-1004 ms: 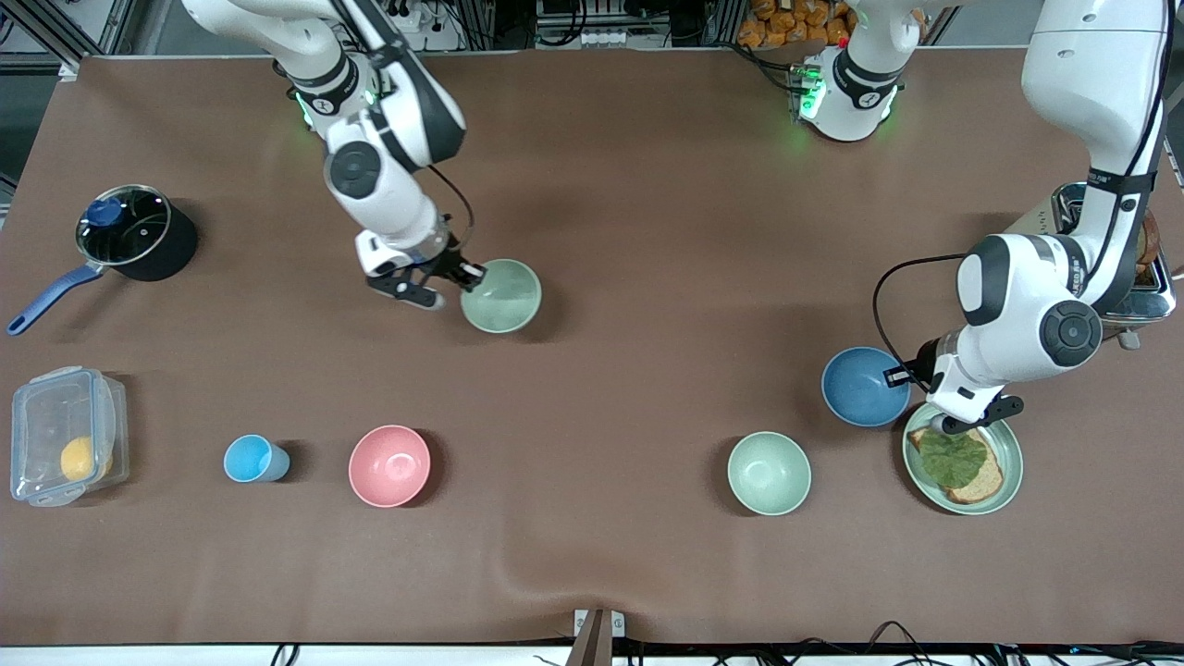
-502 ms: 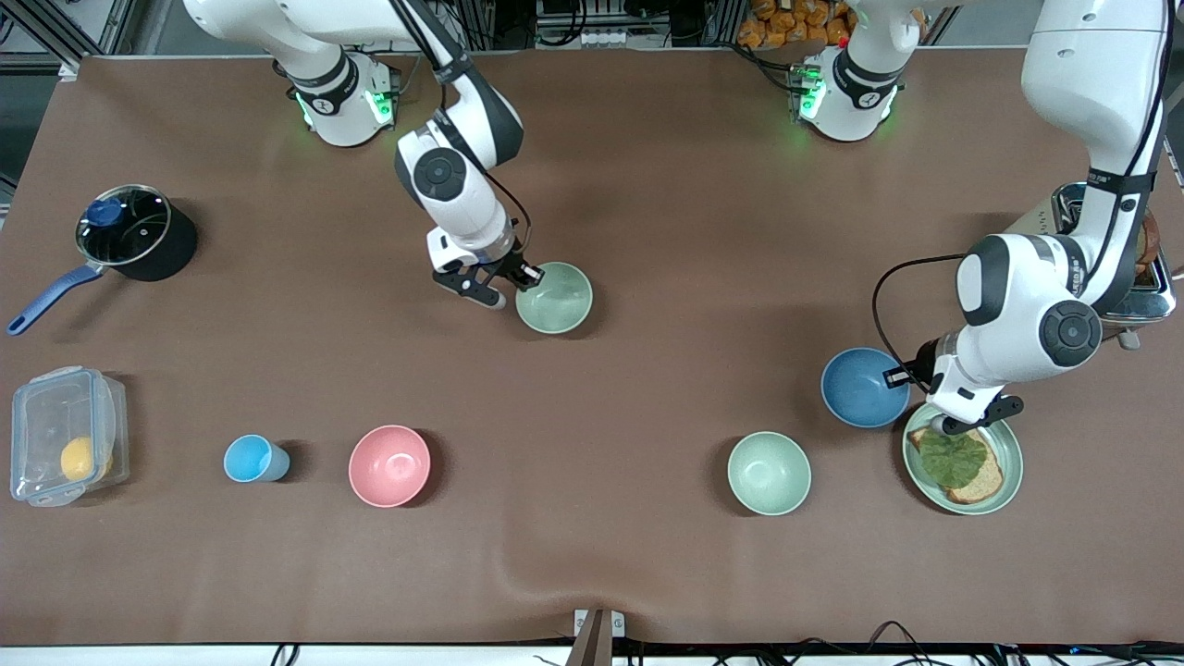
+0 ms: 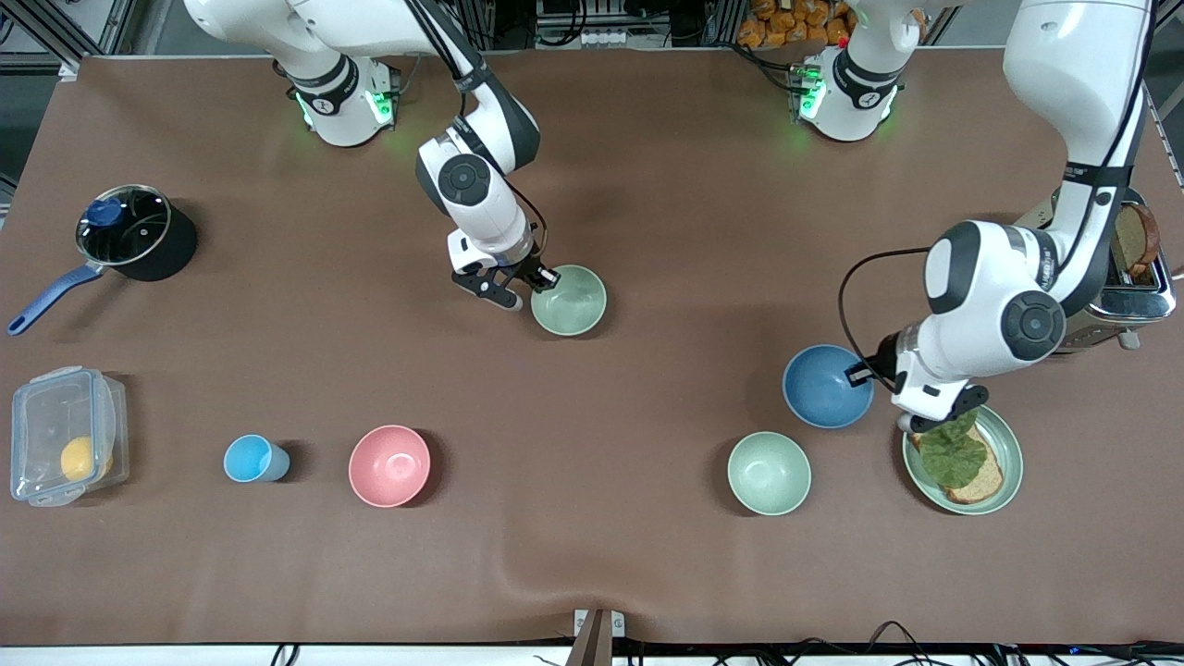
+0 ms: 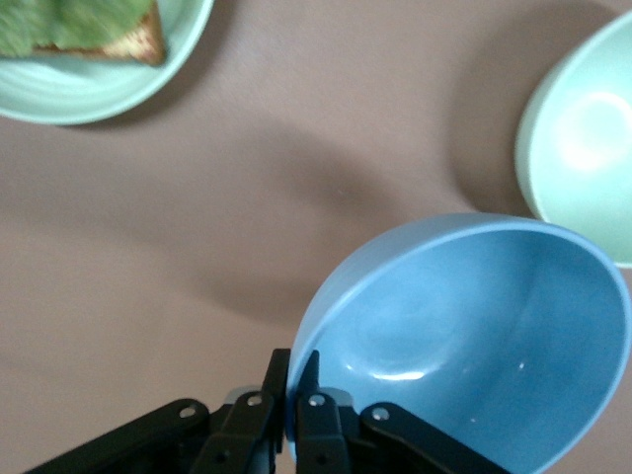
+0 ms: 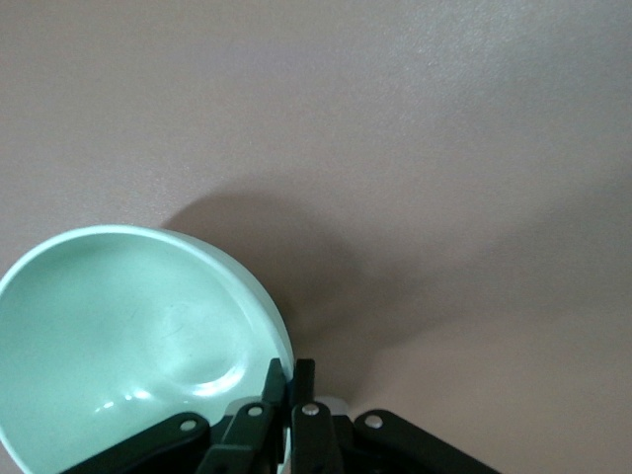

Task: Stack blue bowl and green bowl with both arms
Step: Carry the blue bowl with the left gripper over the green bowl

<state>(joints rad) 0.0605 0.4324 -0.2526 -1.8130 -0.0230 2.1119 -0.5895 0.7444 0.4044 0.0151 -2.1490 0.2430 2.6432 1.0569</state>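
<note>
Your right gripper [image 3: 528, 294], clamped on the round sage-green bowl [image 3: 570, 301], has carried it centreward. Your left gripper [image 3: 874, 381] pinches the matte blue bowl [image 3: 824, 387], newly lifted; bring them together

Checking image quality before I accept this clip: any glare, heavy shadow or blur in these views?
Front view: even light, soft shadows beside the bowls, green LED glow at both arm bases. Left wrist view: small glare spots inside the blue bowl, pinched at its rim by the left gripper; bowl shadow on the cloth. Right wrist view: the green bowl, held by the right gripper, casts a broad dark shadow; faint highlights inside.
</note>
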